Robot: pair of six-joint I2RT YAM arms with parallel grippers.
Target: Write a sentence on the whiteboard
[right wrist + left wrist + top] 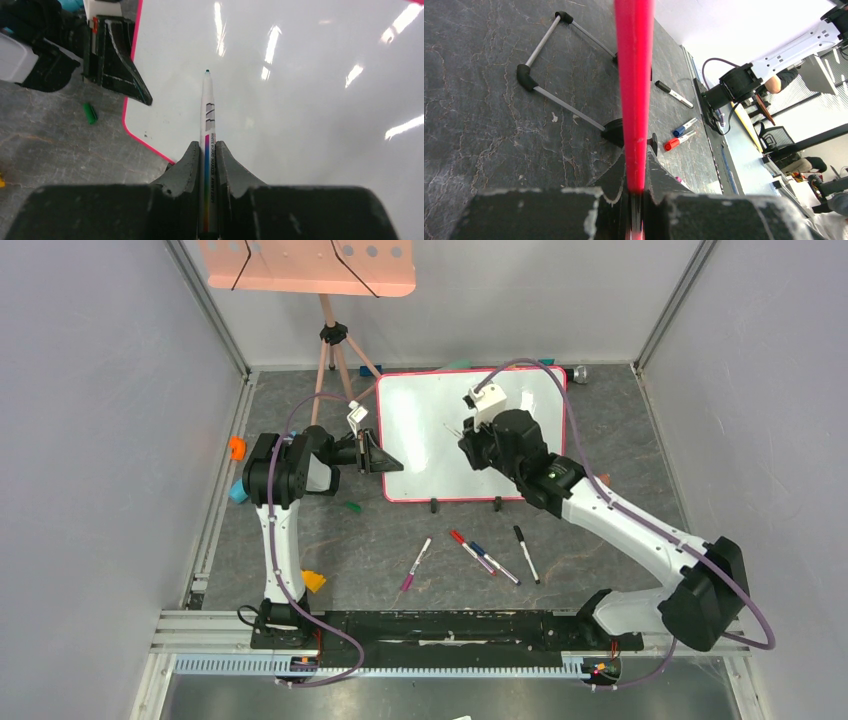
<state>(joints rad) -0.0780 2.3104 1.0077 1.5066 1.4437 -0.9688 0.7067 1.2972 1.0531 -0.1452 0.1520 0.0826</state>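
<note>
Top external: high behind the near edge, looking down over the dark grey stone-look table [640,430]. Wrist views: close, sighting along left claw [636,165] and right claw [206,145]; shared: glossy white pink-framed whiteboard [420,430].

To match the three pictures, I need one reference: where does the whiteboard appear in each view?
Top external: the whiteboard is in the upper middle.
Left wrist: only its pink-red edge, a vertical strip in the middle.
Right wrist: its white face fills most of the picture, behind the marker.
Shared landmark: the left gripper, clamped on the board's left edge, shows in all three.
</note>
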